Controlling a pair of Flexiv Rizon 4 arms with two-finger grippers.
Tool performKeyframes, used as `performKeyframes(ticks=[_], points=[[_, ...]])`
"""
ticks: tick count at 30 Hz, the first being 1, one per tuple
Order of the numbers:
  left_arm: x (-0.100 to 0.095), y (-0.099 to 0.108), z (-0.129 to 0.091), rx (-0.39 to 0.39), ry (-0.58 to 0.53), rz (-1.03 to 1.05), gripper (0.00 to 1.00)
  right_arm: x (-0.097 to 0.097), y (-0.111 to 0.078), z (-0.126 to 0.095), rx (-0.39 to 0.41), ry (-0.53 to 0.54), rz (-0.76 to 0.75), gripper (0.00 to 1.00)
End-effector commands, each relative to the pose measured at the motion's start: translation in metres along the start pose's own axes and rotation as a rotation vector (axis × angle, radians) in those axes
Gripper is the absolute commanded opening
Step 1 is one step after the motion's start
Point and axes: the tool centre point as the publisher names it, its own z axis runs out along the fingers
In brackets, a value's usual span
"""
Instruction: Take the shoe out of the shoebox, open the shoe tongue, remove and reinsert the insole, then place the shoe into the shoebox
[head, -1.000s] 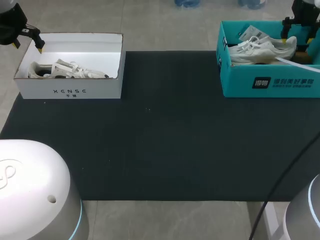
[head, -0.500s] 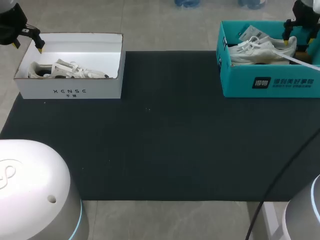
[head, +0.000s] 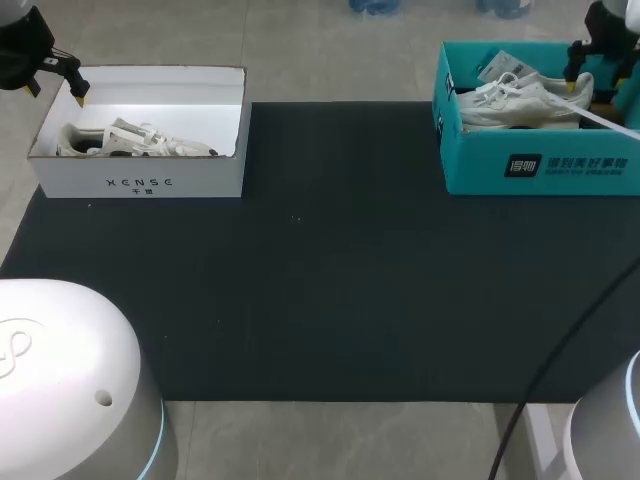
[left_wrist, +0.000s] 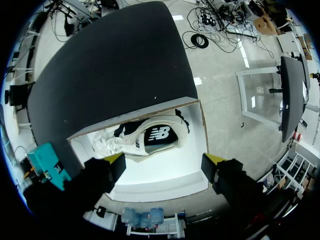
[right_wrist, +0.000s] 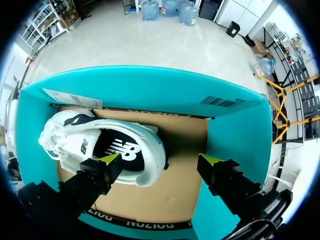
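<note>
Step in hand, by my reading: lifting the shoe (right_wrist: 142, 135) out of the teal shoebox (head: 540, 165). The shoe lies inside that box on its cardboard floor, opening upward, its dark insole showing. The right fingers (right_wrist: 107, 161) stand apart above the box and grip nothing. One tip is over the shoe's heel end, the other over bare floor beside the box's end wall. To do this well, I would shift the hand further over the shoe until the heel collar sits between both tips, and only then descend. Closing from here would likely catch one edge only. The lift should then go straight up, so the sole clears the teal wall without dragging the box across the worktop (head: 340, 280). The left fingers (left_wrist: 116, 160) are also apart and empty, above a white shoebox (head: 140, 180) well apart from the teal shoebox. That box holds a second shoe (left_wrist: 150, 137). On views: the right wrist view shows both right tips, the gap between them and the shoe's open top. The head view gives one right tip at the heel and the other to its right, so the spread can be judged there too. The head view and the left wrist view show both boxes together and the bare worktop between them.
</note>
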Motion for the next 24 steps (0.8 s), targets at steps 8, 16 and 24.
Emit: performKeyframes(ticks=[8, 16, 24], points=[[0.000, 0.000, -0.001, 0.000, 0.002, 0.001, 1.00, 0.000, 0.035, 0.020, 0.183, 0.017, -0.028, 0.36], [0.000, 0.000, -0.001, 0.000, 0.002, 0.001, 1.00, 0.001, 0.035, 0.023, 0.203, 0.018, -0.029, 0.00], [0.000, 0.000, -0.001, 0.000, 0.002, 0.001, 1.00, -0.005, 0.031, 0.018, 0.214, -0.001, -0.019, 0.00]])
